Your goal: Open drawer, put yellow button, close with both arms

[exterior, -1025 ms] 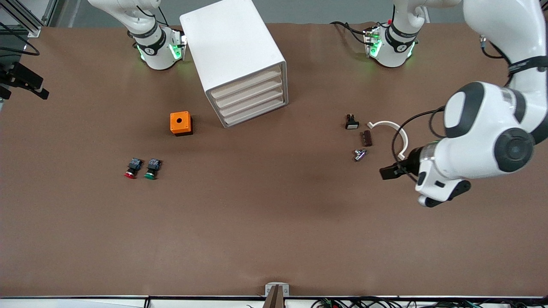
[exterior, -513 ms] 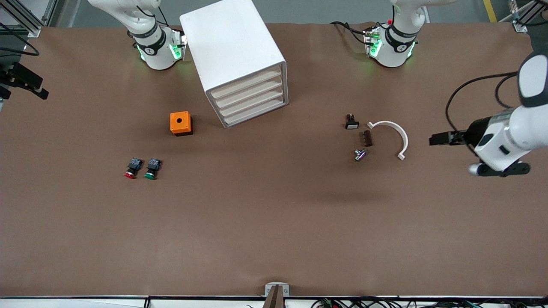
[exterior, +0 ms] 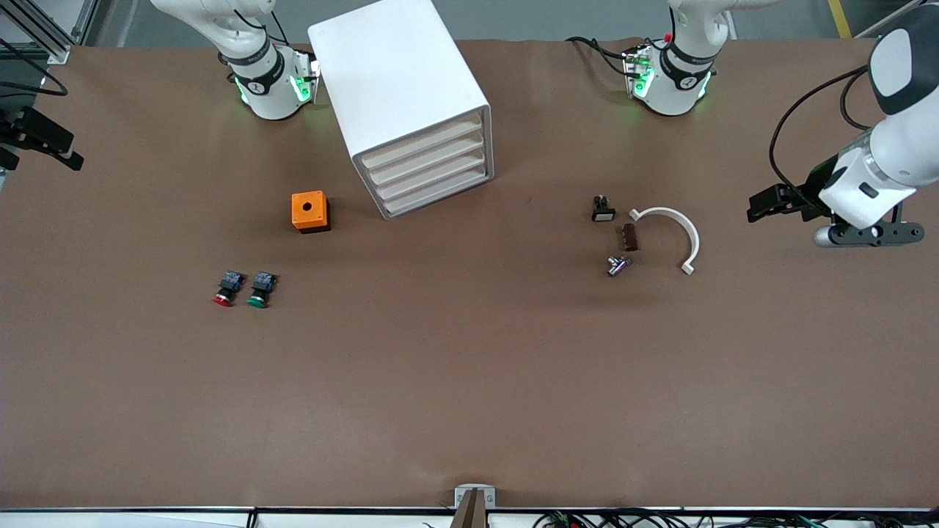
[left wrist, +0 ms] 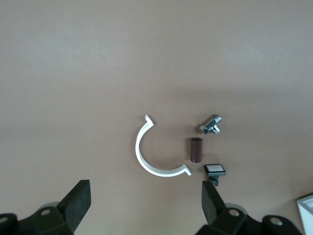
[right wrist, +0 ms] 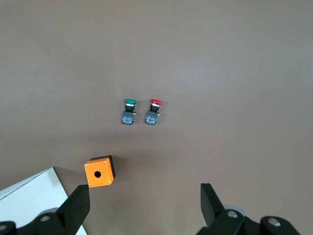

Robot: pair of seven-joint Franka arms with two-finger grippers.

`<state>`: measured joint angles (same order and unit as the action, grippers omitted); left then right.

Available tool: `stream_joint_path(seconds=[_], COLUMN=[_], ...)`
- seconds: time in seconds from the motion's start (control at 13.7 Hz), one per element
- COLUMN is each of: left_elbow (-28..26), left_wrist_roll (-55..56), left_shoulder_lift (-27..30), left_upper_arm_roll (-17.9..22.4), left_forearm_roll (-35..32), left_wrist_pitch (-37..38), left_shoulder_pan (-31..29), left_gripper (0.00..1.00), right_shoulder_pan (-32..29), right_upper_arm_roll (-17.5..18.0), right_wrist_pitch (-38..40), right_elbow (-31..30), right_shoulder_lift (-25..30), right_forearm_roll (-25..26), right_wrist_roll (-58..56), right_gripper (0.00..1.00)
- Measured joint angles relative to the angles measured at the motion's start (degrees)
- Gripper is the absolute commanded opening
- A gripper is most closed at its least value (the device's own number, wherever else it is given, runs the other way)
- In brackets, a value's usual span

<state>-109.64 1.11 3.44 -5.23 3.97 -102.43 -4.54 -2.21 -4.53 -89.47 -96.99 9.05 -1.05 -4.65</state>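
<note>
The white cabinet [exterior: 396,73] stands near the robots' bases, with four beige-fronted drawers all shut. The drawer [exterior: 424,141] is the topmost one. No yellow button shows in any view. My left gripper [exterior: 770,202] hangs open and empty over bare table toward the left arm's end, beside the small parts. In the left wrist view the left gripper [left wrist: 145,203] has its black fingers wide apart above the mat. My right gripper [right wrist: 145,204] is at the left edge of the front view. It is open and empty, high over the table by the orange box [right wrist: 100,171].
An orange box [exterior: 309,211] with a hole sits beside the cabinet. A red button [exterior: 224,288] and a green button [exterior: 260,289] lie nearer the front camera. A white half ring [exterior: 686,227], brown piece [exterior: 629,237], metal part [exterior: 616,265] and white-capped switch [exterior: 602,209] lie toward the left arm's end.
The left arm has swung away from the small parts toward its end of the table, its gripper still open. Nothing on the table has moved.
</note>
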Motion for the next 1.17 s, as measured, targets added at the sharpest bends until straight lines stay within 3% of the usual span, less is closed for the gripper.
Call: stream_joint_path(seconds=[0.29, 1.17], left_elbow=[-1.16, 7.58], left_wrist_roll=[-2.45, -2.44], left_shoulder_lift=[2.93, 3.05], left_upper_arm_roll=[0.31, 0.26], left_forearm_roll=[0.0, 0.0], left_wrist_pitch=[-1.34, -0.17], left_shoulder_pan=[-2.83, -4.3], left_gripper=[1.0, 1.0], right_shoulder_pan=[0.0, 0.0], right_upper_arm_roll=[0.0, 0.0], right_wrist_pitch=[0.01, 0.02], right_elbow=[-0.01, -0.02], right_shoulder_lift=[0.0, 0.0], right_forearm_roll=[0.0, 0.0], right_wrist_roll=[0.0, 0.0], right_gripper=[1.0, 1.0])
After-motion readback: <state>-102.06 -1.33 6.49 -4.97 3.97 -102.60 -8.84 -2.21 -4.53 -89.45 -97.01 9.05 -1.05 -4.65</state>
